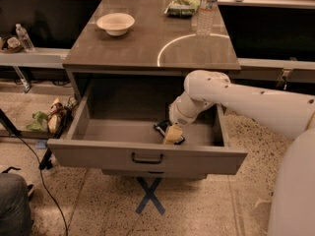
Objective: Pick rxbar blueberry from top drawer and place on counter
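The top drawer [98,154] is pulled wide open, with its dark bar handle [147,159] at the front. My gripper [172,133] reaches down into the drawer's front right part, on the end of my white arm [236,100]. It sits right at a small dark flat thing, the rxbar blueberry [161,128], which lies on the drawer floor and is mostly hidden by the gripper. The counter [142,43] above the drawer is grey-brown with a thin white curved line [167,45].
On the counter stand a white bowl [115,22], a green snack bag [182,5] and a water bottle [207,9]. A blue tape X [150,195] marks the floor in front. Snack packets [51,119] and a black cable [34,161] lie at the left.
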`<state>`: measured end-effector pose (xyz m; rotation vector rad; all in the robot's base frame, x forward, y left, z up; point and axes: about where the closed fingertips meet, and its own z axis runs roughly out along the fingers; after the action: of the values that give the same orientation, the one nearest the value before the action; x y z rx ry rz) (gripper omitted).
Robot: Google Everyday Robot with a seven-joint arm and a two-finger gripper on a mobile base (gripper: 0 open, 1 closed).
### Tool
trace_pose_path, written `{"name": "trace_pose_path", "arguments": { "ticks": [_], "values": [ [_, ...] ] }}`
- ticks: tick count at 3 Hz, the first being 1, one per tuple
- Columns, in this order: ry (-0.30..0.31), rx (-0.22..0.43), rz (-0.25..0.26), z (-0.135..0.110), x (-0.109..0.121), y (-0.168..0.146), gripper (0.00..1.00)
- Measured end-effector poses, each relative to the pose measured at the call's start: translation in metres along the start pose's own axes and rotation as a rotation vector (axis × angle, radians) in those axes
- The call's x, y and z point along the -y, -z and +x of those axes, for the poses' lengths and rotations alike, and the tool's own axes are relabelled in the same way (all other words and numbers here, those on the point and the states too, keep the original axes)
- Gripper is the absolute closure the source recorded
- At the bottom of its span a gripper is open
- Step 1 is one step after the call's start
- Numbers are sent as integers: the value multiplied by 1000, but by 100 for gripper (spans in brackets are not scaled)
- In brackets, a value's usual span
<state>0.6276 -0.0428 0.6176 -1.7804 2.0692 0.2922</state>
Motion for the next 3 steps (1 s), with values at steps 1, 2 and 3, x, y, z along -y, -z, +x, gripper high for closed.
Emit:
{"name": "trace_pose_path", "arguments": {
  "ticks": [1, 2, 3],
  "values": [
    [-77, -31, 17, 9, 9, -2, 0],
    [-176, -59, 58, 19, 17, -3, 0],
    [-293, -86, 113, 28, 26, 4, 0]
  ]
}}
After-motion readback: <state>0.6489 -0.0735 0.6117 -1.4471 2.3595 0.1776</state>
